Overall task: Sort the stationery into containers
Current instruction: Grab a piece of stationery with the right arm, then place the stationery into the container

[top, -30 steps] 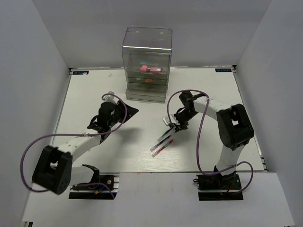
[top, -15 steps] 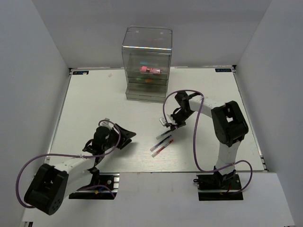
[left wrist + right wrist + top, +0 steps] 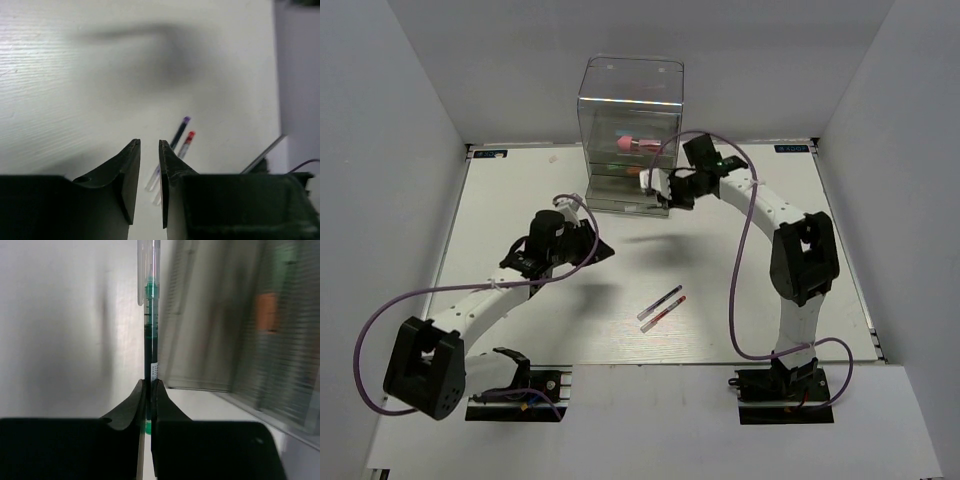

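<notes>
The clear drawer cabinet (image 3: pixel 630 110) stands at the back middle, with a pink block (image 3: pixel 635 146) inside. My right gripper (image 3: pixel 663 190) hovers at its lower right front, shut on a green pen (image 3: pixel 149 325) that points up past the fingertips (image 3: pixel 142 390). The cabinet's wall (image 3: pixel 260 340) is blurred just to the right of that pen. A dark pen (image 3: pixel 662 299) and a red pen (image 3: pixel 663 313) lie side by side on the table. My left gripper (image 3: pixel 595 245) is left of them, its jaws a narrow gap apart with nothing between. Beyond them show the dark pen (image 3: pixel 178 134) and the red pen (image 3: pixel 186 143).
White walls enclose the table (image 3: pixel 520 200) on three sides. An orange item (image 3: pixel 633 171) shows in one of the cabinet's drawers. The right arm's purple cable (image 3: pixel 740 280) loops over the table's right half.
My right gripper closed on the green pen and carried it from beside the other two pens up to the cabinet. My left arm swung back and then forward, and its jaws narrowed.
</notes>
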